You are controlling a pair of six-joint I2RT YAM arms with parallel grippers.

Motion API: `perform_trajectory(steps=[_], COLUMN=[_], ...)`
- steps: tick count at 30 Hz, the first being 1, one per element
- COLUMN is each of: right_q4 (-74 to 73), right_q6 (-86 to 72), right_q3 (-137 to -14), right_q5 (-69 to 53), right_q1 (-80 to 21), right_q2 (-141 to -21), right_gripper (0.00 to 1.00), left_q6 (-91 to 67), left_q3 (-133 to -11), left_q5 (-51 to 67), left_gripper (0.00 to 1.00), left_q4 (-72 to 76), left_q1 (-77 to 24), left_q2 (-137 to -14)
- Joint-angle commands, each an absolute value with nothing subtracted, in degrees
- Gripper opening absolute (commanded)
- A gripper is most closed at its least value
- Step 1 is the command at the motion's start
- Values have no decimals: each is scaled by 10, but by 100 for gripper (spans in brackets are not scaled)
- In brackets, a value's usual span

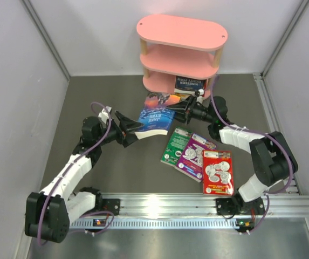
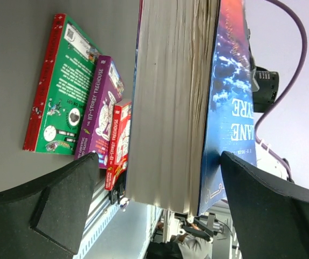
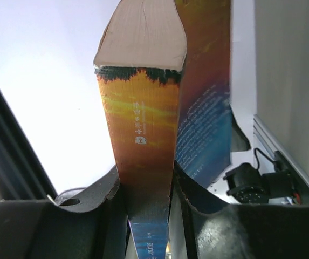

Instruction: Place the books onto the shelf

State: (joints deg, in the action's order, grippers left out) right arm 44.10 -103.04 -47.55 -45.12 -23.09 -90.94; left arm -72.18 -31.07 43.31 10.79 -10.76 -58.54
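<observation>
Spread wide, the left fingers [image 2: 62, 205] are held either side of a blue book [image 1: 157, 120], which is pinched at its far end by the right fingers [image 3: 89, 210], just before the shelf [image 1: 181, 32]. A green book [image 1: 176, 147], purple book [image 1: 194, 156] and red book [image 1: 218, 171] are laid flat on the tabletop [image 1: 116, 172].

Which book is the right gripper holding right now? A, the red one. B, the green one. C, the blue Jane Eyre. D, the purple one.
C: the right gripper clamps the Jane Eyre book by its spine; the green book, purple book and red book lie flat on the table.
</observation>
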Motion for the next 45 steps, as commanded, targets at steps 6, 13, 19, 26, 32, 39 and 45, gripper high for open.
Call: perform_trajectory(steps=[6,13,19,26,32,39,45], right_q4=[735,775,849,867,873,873,871], right_q6=[-1184,-1187,-1206,-1186,-1184,-1182,-1187], right_q3=[-490,-464,-434,-407,-400,-412,-400], right_q5=[-400,-373,-334,-318,-321,-354,-393], right_q1=[-240,-255,-268,-271,-270,-270,-268], right_q2=[-933,-944,-976,-993,-1003,-1012,-1014], right_gripper=[0,0,0,0,0,26,59], left_q6=[-758,-803,-826,-830,-791,-695,-599], left_q3=[-288,-283,-281,-284,-307,-375,-468], left_q5=[442,437,431,425,425,393,334], left_gripper=[98,98,95,46,19,0,0], left_q4=[206,264,286,294,249,142,62], left_q1=[-124,-126,-127,-128,-128,-127,-126], left_q2=[-594,-603,-606,-609,-623,-655,-696])
